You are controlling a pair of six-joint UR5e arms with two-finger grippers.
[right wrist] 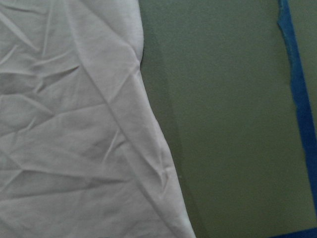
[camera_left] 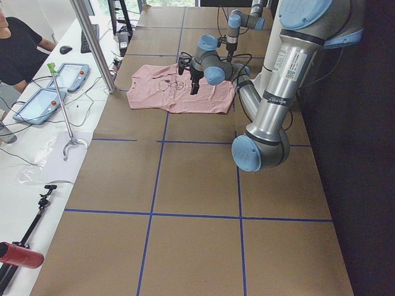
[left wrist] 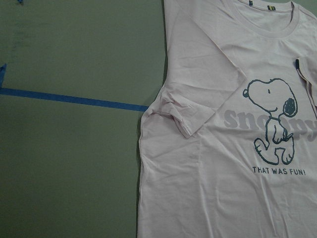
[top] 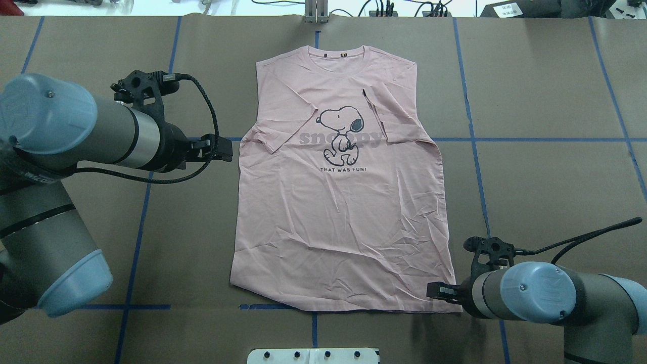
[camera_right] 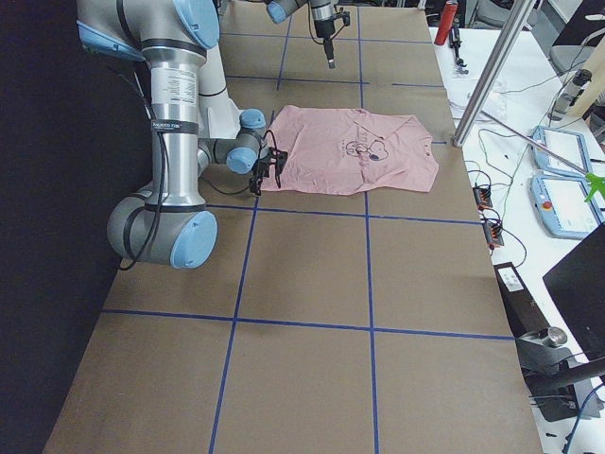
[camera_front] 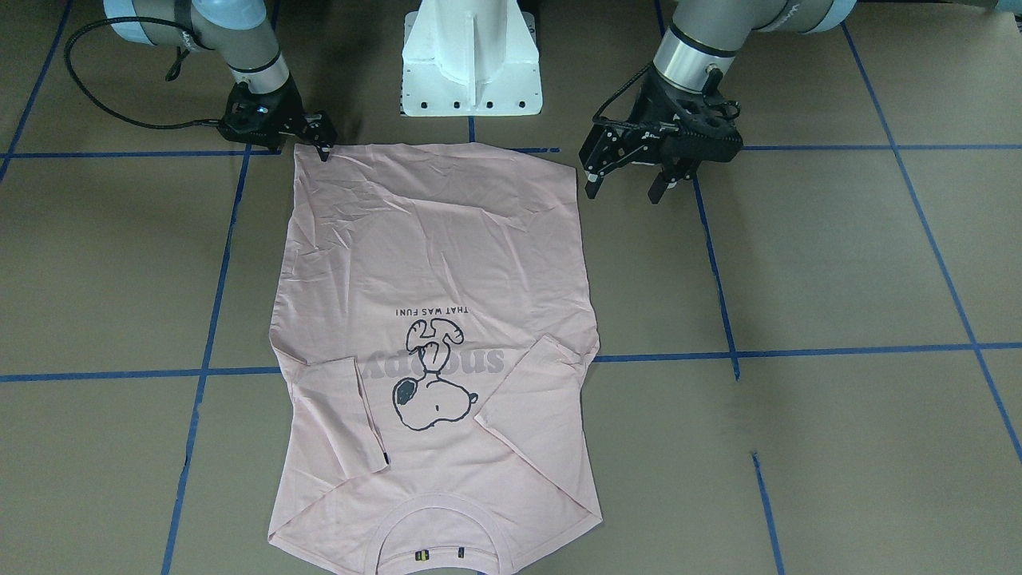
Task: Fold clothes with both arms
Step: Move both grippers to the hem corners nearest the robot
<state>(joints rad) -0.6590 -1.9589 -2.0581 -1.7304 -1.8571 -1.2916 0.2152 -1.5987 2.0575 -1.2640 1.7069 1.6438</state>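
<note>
Soft, crinkly pink T-shirt spread flat in the middle of the brown papery table, short sleeves folded in beside the dog drawing. Left gripper up beside it, black fingers spread apart. Right gripper at the hem corner, open, not clenched.

A pale pink T-shirt is laid flat, print up, on the brown tabletop, which is marked off by blue tape lines. The collar is turned toward the far edge. Both sleeves are folded inward over the chest, beside a cartoon dog printed above the words "THAT WAS FUN!". The left pincer is held just beside the shirt's left edge, level with the folded sleeve. The right pincer is set at the hem's right corner, where the cloth is touched.
</note>
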